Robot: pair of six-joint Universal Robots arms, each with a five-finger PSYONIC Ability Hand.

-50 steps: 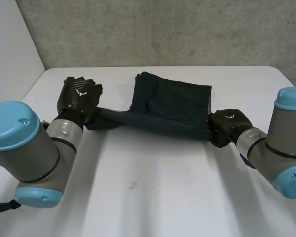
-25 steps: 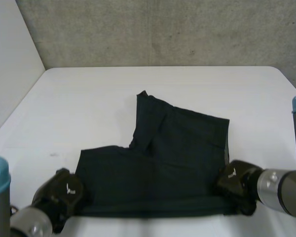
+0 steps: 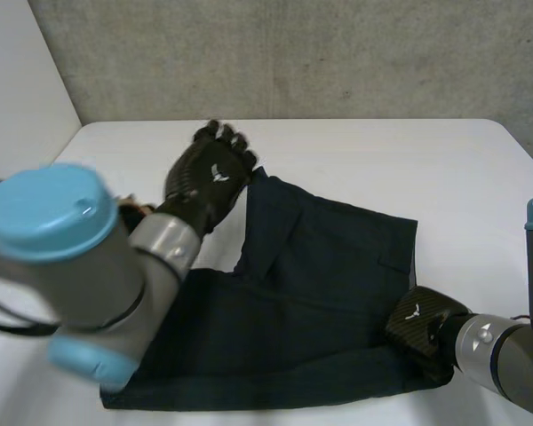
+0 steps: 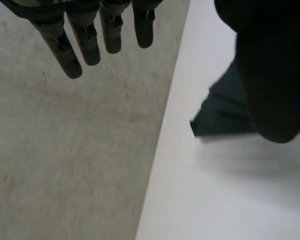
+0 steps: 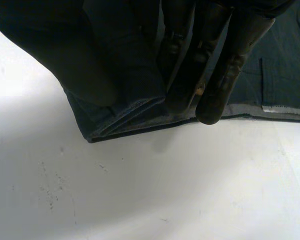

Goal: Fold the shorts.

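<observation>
Shorts (image 3: 320,293) plain dark navy with small white label (image 5: 281,108); table (image 3: 382,146) white; left hand (image 3: 209,177) and right hand (image 3: 419,324) black carbon-weave, white mark each; arms (image 3: 160,244) grey, caps (image 3: 44,213) light blue; wall (image 3: 293,53) at 12 o'clock mottled grey.

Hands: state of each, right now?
Left hand: open, fingers straight, holding nothing.
Right hand: shut on the shorts, pinching them at a corner.
</observation>
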